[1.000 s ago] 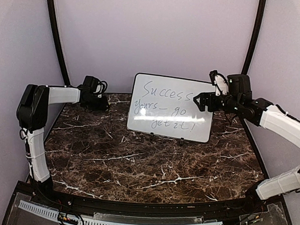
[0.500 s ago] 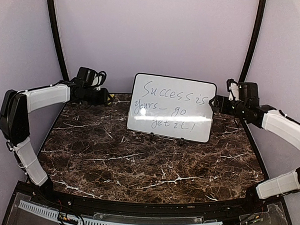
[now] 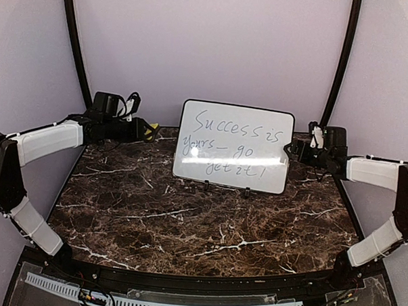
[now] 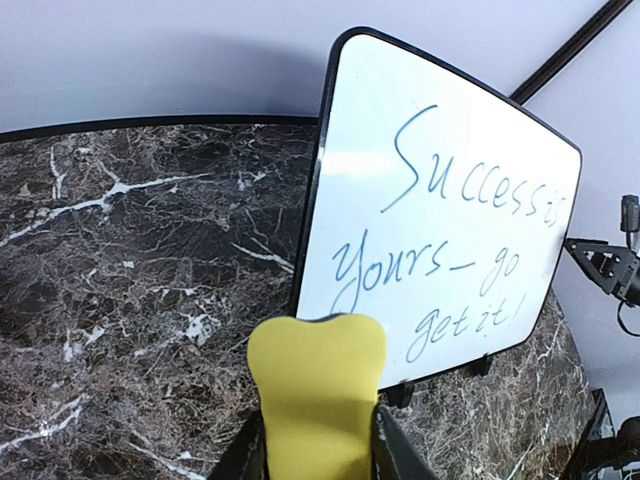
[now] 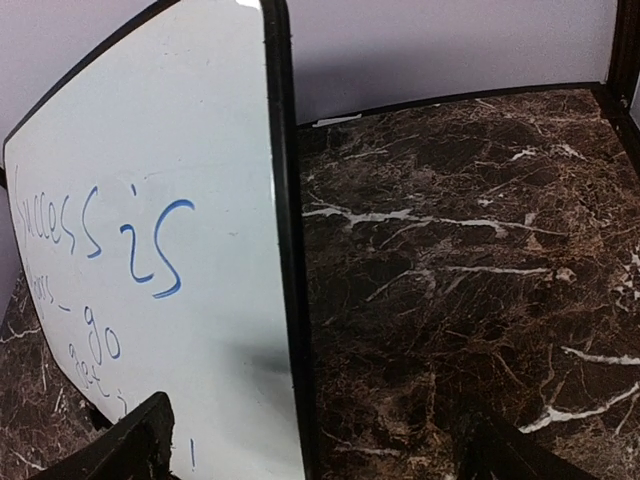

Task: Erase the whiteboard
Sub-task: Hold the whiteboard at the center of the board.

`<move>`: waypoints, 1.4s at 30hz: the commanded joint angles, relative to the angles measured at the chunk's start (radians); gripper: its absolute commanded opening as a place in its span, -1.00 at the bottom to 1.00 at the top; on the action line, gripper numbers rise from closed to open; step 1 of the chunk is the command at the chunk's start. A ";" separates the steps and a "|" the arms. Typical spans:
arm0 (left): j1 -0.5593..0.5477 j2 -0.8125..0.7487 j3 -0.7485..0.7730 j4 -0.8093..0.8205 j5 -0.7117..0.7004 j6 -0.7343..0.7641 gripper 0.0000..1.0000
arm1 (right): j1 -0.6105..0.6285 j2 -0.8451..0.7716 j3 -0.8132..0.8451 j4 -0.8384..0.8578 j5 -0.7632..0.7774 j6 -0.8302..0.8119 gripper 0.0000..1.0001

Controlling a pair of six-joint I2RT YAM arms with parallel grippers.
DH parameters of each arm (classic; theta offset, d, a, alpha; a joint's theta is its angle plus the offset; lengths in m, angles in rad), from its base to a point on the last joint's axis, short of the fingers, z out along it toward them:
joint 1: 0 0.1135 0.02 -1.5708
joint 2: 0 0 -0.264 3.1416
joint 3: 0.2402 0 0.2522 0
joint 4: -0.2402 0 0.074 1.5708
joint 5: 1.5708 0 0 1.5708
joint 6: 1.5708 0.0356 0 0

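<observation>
Whiteboard [image 3: 233,146] sits upper centre of top view, upright on its feet. Face points toward frame bottom, long axis left-right, blue writing on it. Left gripper [image 3: 145,130] is left of it, apart, clamped on yellow eraser [image 4: 317,380]. Right gripper [image 3: 291,150] is spread wide, straddling board's right edge.

left wrist: yellow eraser [image 4: 317,385] cut off by the bottom edge, covering part of the lower rim of the whiteboard [image 4: 440,220]; left gripper [image 4: 318,455] shows only finger slivers pinching it | right wrist: board's bottom right corner out of frame, lower words clipped; right gripper [image 5: 315,455] shows two dark tips spread astride the board's edge, contact unclear
</observation>
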 commanded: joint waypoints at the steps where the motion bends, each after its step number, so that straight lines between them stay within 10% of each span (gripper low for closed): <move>1: -0.004 -0.041 -0.044 0.072 0.062 -0.002 -0.37 | -0.035 0.036 -0.016 0.183 -0.126 0.022 0.83; 18: -0.004 -0.042 -0.079 0.106 0.078 -0.006 -0.38 | -0.047 0.091 -0.069 0.385 -0.418 0.058 0.62; 42: -0.004 -0.035 -0.073 0.106 0.066 0.001 -0.38 | 0.256 -0.213 -0.210 0.173 -0.152 0.052 0.61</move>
